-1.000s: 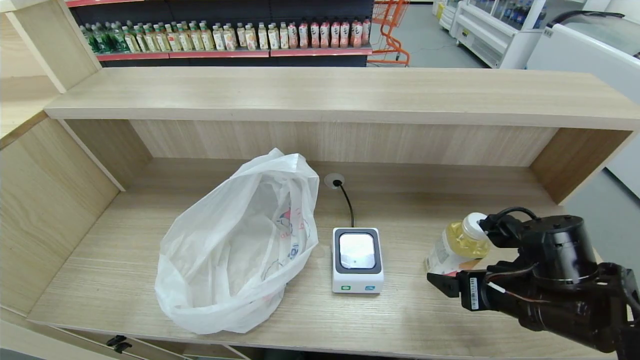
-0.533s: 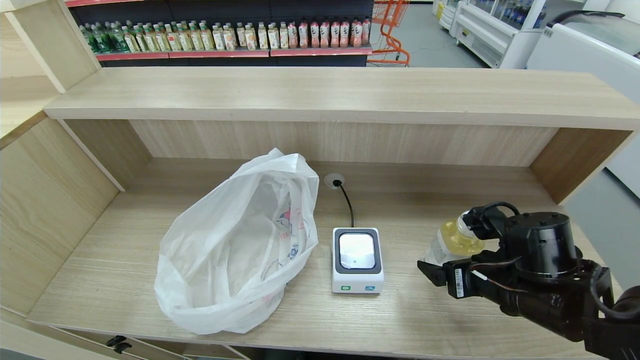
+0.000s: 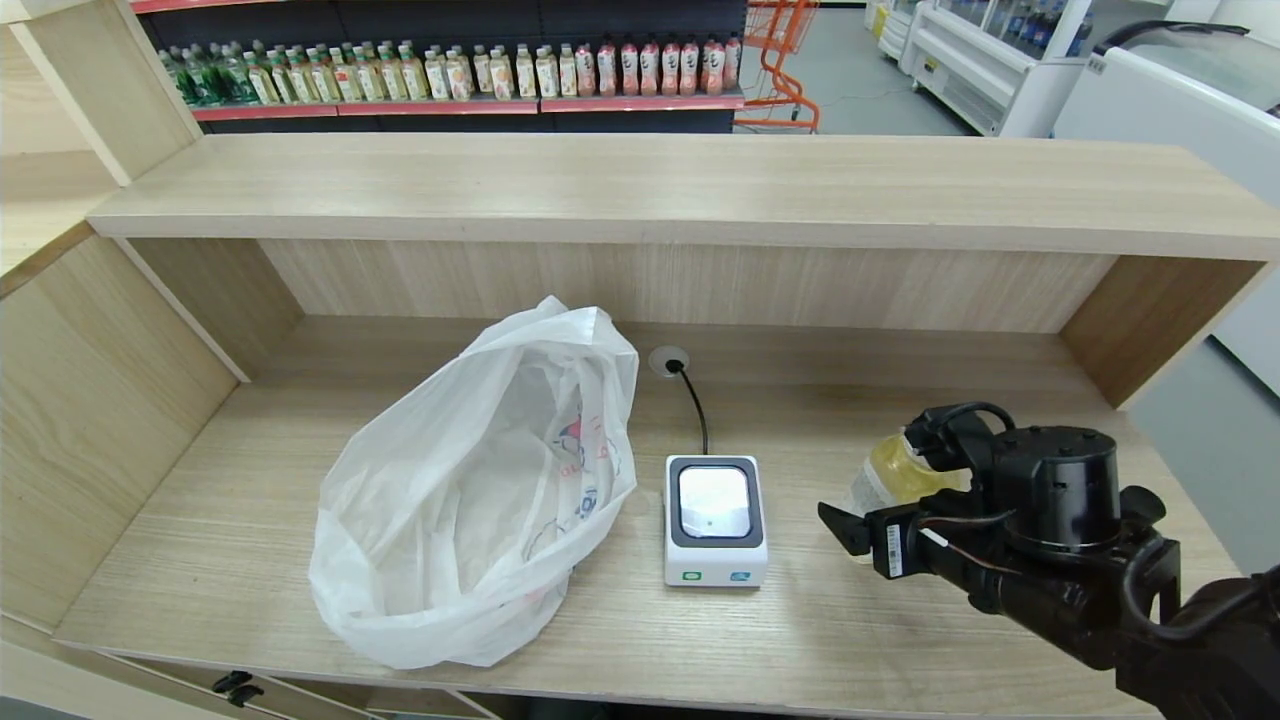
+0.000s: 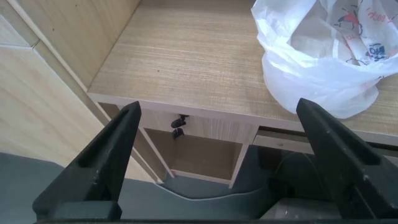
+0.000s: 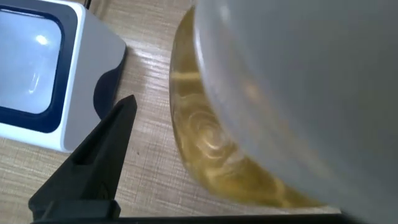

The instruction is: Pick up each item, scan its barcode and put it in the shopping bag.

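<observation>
bottle [image 3: 886, 478] long axis near-upright, neck up | right fingers [image 3: 846, 527] beside it, hold unclear | left fingers [image 4: 106, 155] wide

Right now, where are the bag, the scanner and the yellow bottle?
White plastic shopping bag [image 3: 400, 560]: head view, crinkled side.
White box-shaped barcode scanner [image 3: 714, 500]: head view, glass window.
Clear bottle of yellow liquid [image 3: 893, 473]: head view, yellow shoulder.

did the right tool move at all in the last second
Yes. The right tool has shifted to the robot's left and slightly away from it, narrowing the gap to the scanner, which has stayed put.
</observation>
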Tool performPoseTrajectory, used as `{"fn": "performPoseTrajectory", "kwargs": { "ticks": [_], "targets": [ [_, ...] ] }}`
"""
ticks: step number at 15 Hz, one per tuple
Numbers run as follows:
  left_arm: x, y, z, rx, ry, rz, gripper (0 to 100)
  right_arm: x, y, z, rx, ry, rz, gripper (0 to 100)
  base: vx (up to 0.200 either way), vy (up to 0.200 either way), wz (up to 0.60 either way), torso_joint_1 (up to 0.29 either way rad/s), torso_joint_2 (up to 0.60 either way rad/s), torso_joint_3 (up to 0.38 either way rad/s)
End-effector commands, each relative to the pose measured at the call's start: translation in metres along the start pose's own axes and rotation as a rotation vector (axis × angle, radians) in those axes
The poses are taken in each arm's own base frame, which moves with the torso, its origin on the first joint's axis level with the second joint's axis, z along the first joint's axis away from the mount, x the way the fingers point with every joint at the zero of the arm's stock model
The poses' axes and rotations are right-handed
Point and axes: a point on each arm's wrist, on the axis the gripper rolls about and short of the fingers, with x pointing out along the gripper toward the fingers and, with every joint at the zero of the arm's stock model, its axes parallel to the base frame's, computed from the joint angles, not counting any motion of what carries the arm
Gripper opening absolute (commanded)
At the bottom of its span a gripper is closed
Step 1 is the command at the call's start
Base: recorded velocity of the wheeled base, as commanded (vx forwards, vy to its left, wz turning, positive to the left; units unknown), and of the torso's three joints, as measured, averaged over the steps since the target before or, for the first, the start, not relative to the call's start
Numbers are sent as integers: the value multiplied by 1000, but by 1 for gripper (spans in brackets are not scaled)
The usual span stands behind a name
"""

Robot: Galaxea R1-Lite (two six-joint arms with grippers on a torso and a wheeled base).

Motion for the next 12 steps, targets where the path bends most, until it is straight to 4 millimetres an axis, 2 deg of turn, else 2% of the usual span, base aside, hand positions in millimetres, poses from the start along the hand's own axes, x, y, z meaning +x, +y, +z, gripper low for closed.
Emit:
{"fn": "performPoseTrajectory", "kwargs": {
  "ticks": [1, 11, 12],
  "targets": [
    [0, 0, 0, 0, 2, 0, 100, 7, 0, -3, -2, -2, -3, 100, 0, 0, 0, 0, 0, 0],
    [0, 0, 0, 0, 0, 0, 100, 26, 5, -6, -20, -88, 11, 100, 0, 0, 0, 0, 0, 0],
    [0, 0, 0, 0, 2, 0, 100, 28, 4, -6, -23, -95, 12, 0, 0, 0, 0, 0, 0, 0]
  ]
}}
